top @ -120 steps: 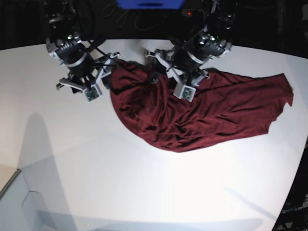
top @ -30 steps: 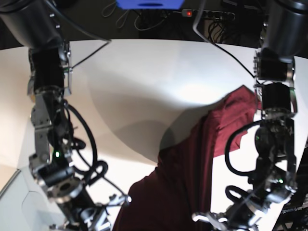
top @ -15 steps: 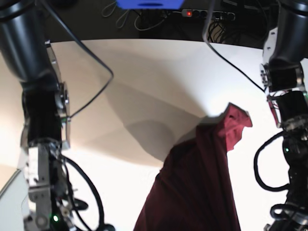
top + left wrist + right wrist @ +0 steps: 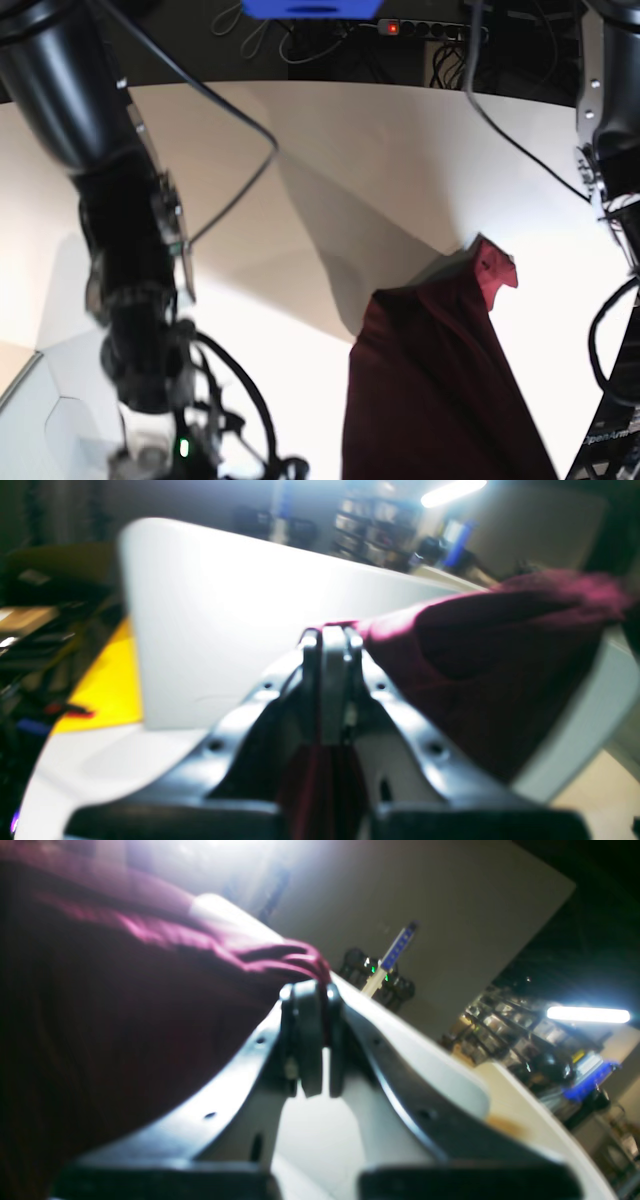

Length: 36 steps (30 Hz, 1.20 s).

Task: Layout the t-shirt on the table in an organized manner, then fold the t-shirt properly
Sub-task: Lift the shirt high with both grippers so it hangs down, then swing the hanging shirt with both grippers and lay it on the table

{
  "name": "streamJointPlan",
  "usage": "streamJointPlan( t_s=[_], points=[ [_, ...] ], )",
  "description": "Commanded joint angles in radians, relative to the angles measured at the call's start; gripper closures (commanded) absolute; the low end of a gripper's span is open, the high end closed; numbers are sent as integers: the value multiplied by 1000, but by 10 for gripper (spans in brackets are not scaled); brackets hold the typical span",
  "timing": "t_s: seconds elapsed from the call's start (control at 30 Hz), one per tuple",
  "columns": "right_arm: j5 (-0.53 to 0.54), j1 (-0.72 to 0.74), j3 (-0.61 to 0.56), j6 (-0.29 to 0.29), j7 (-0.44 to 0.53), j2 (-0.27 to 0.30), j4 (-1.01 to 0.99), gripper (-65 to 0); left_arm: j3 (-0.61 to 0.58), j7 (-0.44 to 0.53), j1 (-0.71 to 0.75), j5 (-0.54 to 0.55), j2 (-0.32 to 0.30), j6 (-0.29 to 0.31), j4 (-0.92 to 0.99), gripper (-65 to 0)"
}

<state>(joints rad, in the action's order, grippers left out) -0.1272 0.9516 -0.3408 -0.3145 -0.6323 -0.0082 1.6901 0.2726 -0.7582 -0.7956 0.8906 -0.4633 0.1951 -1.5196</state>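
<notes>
The dark maroon t-shirt (image 4: 440,380) is stretched into a long band. It runs from the bottom of the base view up to a trailing tip (image 4: 495,265) that rests on the white table (image 4: 330,150). In the left wrist view my left gripper (image 4: 328,632) is shut on an edge of the t-shirt (image 4: 475,670), which drapes off to the right. In the right wrist view my right gripper (image 4: 312,990) is shut on a bunched fold of the t-shirt (image 4: 125,1005), which spreads to the left. Neither gripper shows in the base view, only the arms.
My right arm (image 4: 130,280) fills the left of the base view, with loose cables beside it. My left arm (image 4: 610,150) runs down the right edge. A power strip with a red light (image 4: 430,28) and a blue object (image 4: 312,8) lie beyond the table's far edge.
Both arms have drawn the t-shirt towards the near edge. Its trailing tip has slid nearer and the cloth has narrowed. Four seconds ago it lay spread at the far side.
</notes>
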Motion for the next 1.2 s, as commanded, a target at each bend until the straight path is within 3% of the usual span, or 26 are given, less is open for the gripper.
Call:
streamJointPlan(
  t_s=[0.0,0.3,0.4,0.63,0.73,1.0,1.17],
  points=[
    [-15,4,7,10,19,0,41,0,4,32,-32,28,-15,-7,-2,-1],
    [-136,-349,7,10,21,-13,238,0,-2,32,-14,34,-21,-3,-2,-1],
    [-160,-428,67,10,21,-14,295,0,-3,32,14,34,-9,-1,1,-1],
    [-162,-587,227,10,29,-13,350,0,-100,32,-15,22,116,-7,14,-1],
    [-162,-649,316,10,30,-13,348,0,-160,45,-32,-15,214,-7,107,-1],
    [-162,-738,579,10,32,-9,345,0,-325,285,-34,-176,463,-1,339,-1],
    [-162,-736,714,10,32,12,345,0,-352,334,-31,-173,493,-6,339,-1]
  ],
)
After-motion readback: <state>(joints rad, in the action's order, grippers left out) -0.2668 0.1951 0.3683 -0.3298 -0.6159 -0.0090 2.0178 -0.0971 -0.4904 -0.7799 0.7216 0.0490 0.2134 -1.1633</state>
